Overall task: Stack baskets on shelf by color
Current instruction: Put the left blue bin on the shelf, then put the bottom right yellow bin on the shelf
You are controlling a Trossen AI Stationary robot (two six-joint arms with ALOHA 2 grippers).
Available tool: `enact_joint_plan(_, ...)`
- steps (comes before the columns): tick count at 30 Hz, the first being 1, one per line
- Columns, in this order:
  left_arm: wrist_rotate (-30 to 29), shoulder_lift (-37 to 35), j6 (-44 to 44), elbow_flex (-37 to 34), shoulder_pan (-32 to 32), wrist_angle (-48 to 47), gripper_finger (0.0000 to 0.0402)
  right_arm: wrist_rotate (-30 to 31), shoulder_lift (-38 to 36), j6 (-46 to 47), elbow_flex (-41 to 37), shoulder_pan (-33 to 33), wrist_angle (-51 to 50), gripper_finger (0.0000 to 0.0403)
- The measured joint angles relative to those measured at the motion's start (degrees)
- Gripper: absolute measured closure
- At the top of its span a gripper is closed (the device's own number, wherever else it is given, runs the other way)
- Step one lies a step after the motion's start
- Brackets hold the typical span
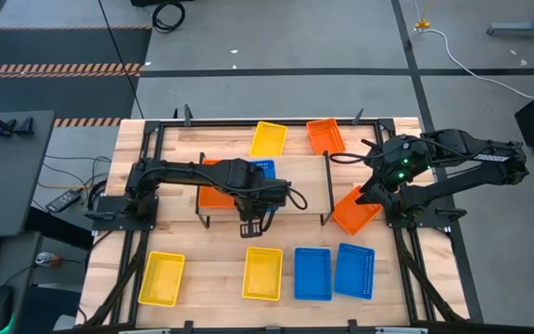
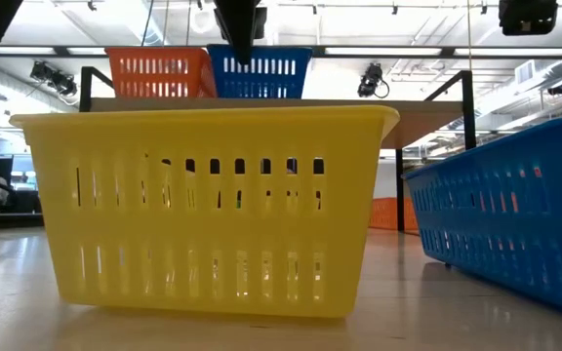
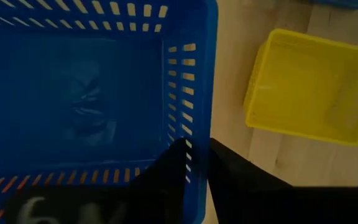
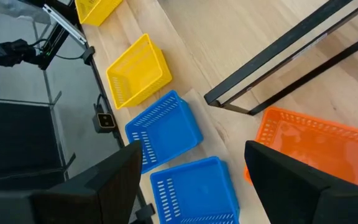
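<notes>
Seen from above, the light-wood shelf [image 1: 304,181] sits at the centre of the frame. On its left part an orange basket [image 1: 213,195] and a blue basket [image 1: 263,168] rest side by side; the low view shows both on the board, upper centre. The left gripper [image 1: 251,225] hangs over the shelf's near edge, and its wrist view shows the dark fingers [image 3: 166,177] straddling the blue basket's mesh wall, one on each side; whether they are pinching it or have let go cannot be told. The likely risk: if the arm lifts away while a finger catches the perforations, the blue basket could be dragged off the edge or knocked against the orange one. At right of centre the right gripper [image 1: 375,190] hovers with jaws spread wide above another orange basket [image 1: 355,210], which lies askew beside the shelf's right end; closing off-centre could tip or push it. Yellow and blue baskets wait along the bottom, more at top centre.
</notes>
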Motion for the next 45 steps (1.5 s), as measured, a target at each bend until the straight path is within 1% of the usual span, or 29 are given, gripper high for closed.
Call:
enact_joint_plan(5,-0.6,-0.6,-0.3,1.3,-0.4,0.4,0.0315,1.7,-0.1,0.0,0.0,0.0,0.2,0.0115)
enact_joint_plan(9,-4.1,-0.7,-2.9,6.2,-0.5,-0.9,0.0292,5.1,-1.0,0.1,0.0,0.0,1.8,0.0115)
enact_joint_plan(12,-5.4,-0.8,-4.4,10.2,-0.4,-1.1,0.0276,6.5,-1.5,1.2,0.0,0.0,4.2,0.0115)
enact_joint_plan(17,-6.0,-0.8,-8.8,13.9,-0.7,-1.7,0.0254,6.5,-2.2,3.4,0.0,0.0,4.7,0.0116)
enact_joint_plan(21,-6.0,-1.3,-13.9,13.9,-1.9,-1.6,0.0244,6.5,-1.9,4.2,0.0,0.9,4.0,0.0122)
enact_joint_plan(25,-6.0,-1.7,-18.2,14.0,-3.8,-1.6,0.0247,6.5,0.7,5.9,0.0,4.2,2.1,0.0130)
enact_joint_plan(29,-7.9,-2.0,-24.1,14.0,-5.7,-1.5,0.0259,6.5,5.1,7.5,0.0,8.9,1.4,0.0132)
enact_joint_plan(33,-8.1,-2.3,-30.6,14.0,-8.5,0.6,0.0272,6.4,9.1,10.7,0.0,13.0,4.5,0.0132)
enact_joint_plan(35,-7.1,-2.4,-33.6,14.1,-10.6,1.6,0.0277,6.2,10.6,13.4,0.0,15.7,7.0,0.0132)
enact_joint_plan(37,-5.8,-2.4,-35.7,14.1,-12.9,1.1,0.0281,5.2,12.1,15.7,0.0,18.6,7.2,0.0132)
enact_joint_plan(41,-5.4,-2.4,-36.6,14.1,-17.4,-0.6,0.0284,4.7,15.7,18.8,0.0,24.0,6.0,0.0132)
enact_joint_plan(43,-6.4,-2.4,-34.4,14.1,-19.5,-0.4,0.0285,4.9,17.1,20.8,0.0,25.8,7.6,0.0133)
enact_joint_plan(45,-9.0,-2.4,-31.7,13.9,-21.5,-0.2,0.0285,5.7,18.2,22.6,0.0,27.0,10.0,0.0133)
